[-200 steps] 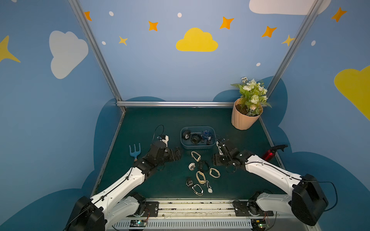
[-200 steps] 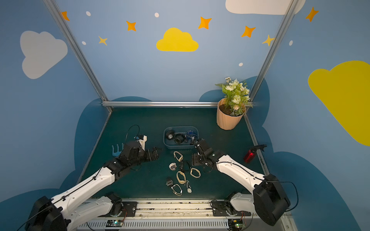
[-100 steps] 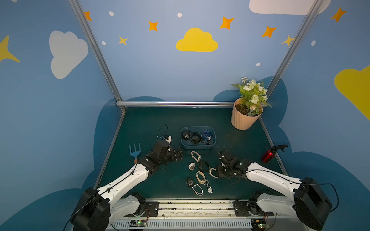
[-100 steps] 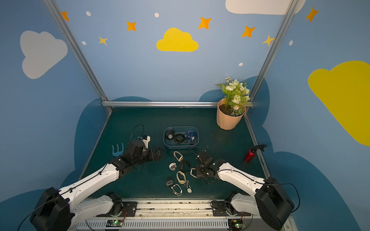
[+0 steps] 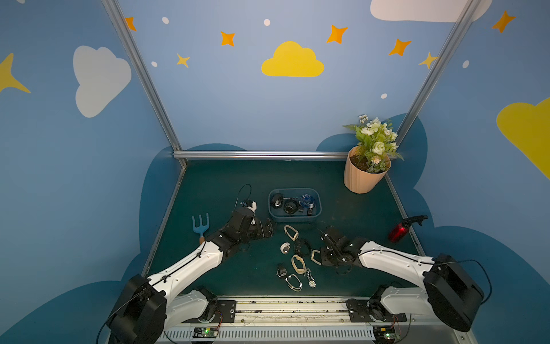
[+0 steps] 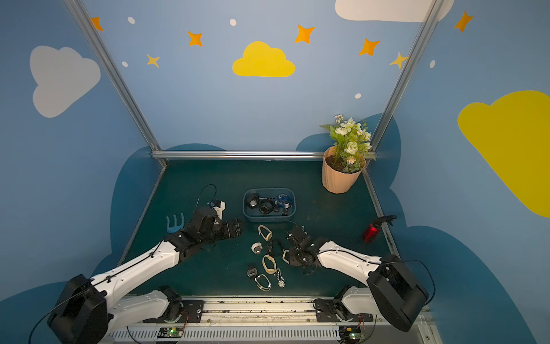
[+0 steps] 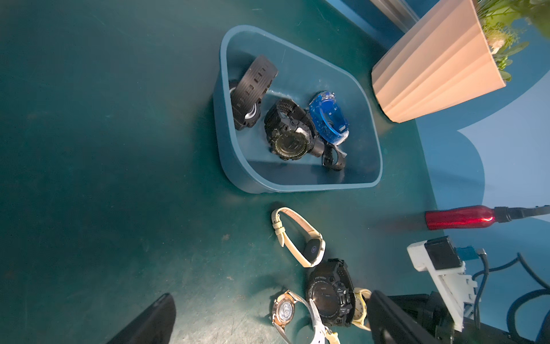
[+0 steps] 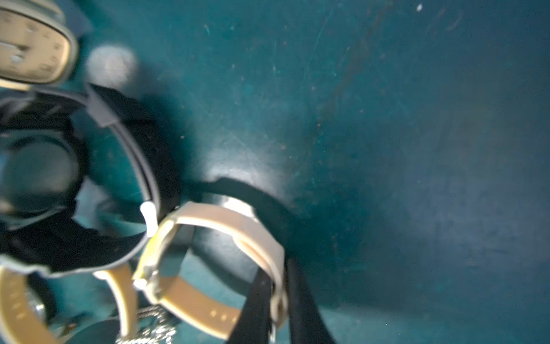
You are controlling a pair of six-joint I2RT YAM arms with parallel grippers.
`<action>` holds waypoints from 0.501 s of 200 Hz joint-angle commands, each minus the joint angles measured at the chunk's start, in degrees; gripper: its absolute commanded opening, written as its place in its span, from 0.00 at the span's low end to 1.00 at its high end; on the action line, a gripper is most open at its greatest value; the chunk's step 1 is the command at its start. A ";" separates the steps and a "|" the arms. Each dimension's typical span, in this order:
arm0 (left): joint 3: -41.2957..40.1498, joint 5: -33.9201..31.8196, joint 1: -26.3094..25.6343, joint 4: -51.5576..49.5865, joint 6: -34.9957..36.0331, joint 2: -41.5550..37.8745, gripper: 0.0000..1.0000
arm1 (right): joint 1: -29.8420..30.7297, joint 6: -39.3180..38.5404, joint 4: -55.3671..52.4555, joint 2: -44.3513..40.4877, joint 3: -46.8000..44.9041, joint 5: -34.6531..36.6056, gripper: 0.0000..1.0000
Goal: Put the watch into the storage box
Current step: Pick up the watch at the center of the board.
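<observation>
The likeliest trouble is a slip: the right fingers (image 8: 302, 306) are pressed together on nothing more than one thin side of the strap of the tan leather-strapped watch buckled into a loop (image 8: 226, 220). The heavier case sits on the far side of that loop, so a quick lift could probably swing it and work the strap out of the pinch. A second risk is dragging neighbours along. The chunky black sport watch (image 8: 160, 166) lies against the tan loop, and a fine silver chain (image 8: 154, 327) lies just beside it, though blur hides whether either is hooked. A low carry could also catch the hanging loop on the rim of the shallow blue-grey plastic storage box (image 5: 294, 218), which already holds several watches. The tan watch is on the dark green counter (image 5: 226, 190), in the cluster nearer the robot than the box. Its strap runs between the two right fingers, which grip it from both faces, while the rest of the loop sticks out beyond their tips. The left fingers (image 7: 387, 318) are spread wide and hold nothing, near the box's left end.
</observation>
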 commanded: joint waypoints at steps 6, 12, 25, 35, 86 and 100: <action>1.28 -0.36 -0.38 -0.04 -0.48 0.47 1.00 | 0.39 -1.06 -1.30 0.23 2.11 2.65 0.04; 1.10 -0.49 -0.43 0.15 -0.48 0.57 1.00 | 0.41 -1.40 -1.56 0.02 2.25 3.05 0.02; 0.49 -0.79 -0.49 0.59 -0.39 0.68 1.00 | 0.44 -1.99 -2.30 -0.49 2.58 4.15 0.00; 0.30 -0.80 -0.45 0.69 -0.60 0.82 1.00 | 0.39 -2.38 -3.41 -1.05 3.01 5.02 0.00; -0.04 -0.87 -0.66 0.52 -0.46 0.81 1.00 | 0.43 -6.00 -7.82 -5.33 8.04 11.09 0.00; 0.11 -1.00 -0.75 -0.06 -0.56 0.96 1.00 | 0.35 -6.93 -8.51 -5.20 10.38 13.74 0.00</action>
